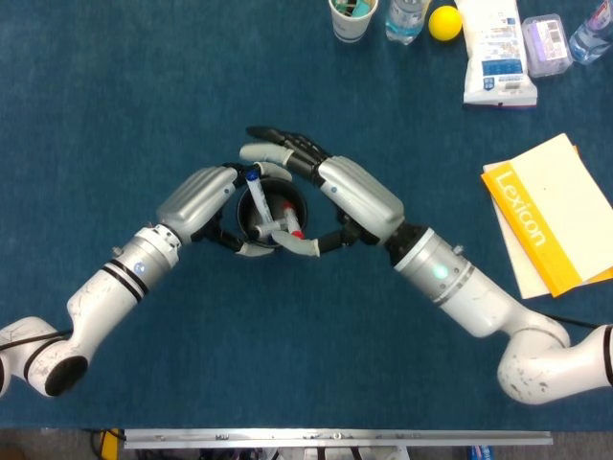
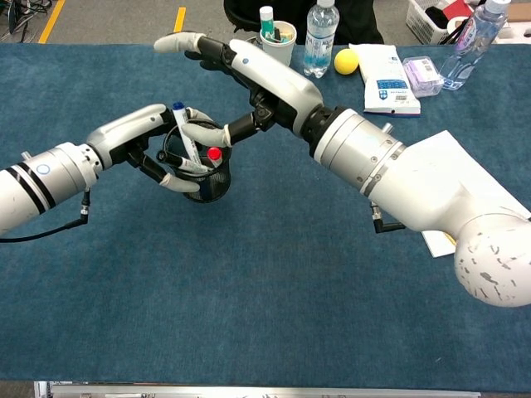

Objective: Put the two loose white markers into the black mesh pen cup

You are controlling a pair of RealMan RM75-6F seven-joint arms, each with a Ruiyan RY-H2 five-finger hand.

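Observation:
The black mesh pen cup (image 1: 273,204) (image 2: 211,187) stands on the blue cloth left of centre. My left hand (image 1: 201,196) (image 2: 137,133) grips it from its left side. Three white markers are in it: a blue-capped one (image 1: 256,196) (image 2: 183,137) leaning left and sticking out, a red-capped one (image 1: 295,231) (image 2: 214,153) lower at the right rim, and a black-capped one. My right hand (image 1: 330,187) (image 2: 257,79) hovers over the cup with fingers spread. Its thumb (image 2: 203,133) lies across the cup mouth against the markers, holding nothing. The markers' lower parts are hidden.
A yellow book on white paper (image 1: 551,216) lies at the right. Along the far edge stand a paper cup of pens (image 1: 352,14) (image 2: 276,37), a water bottle (image 2: 318,37), a yellow ball (image 1: 444,21), a white packet (image 1: 496,53) and a plastic box (image 1: 546,43).

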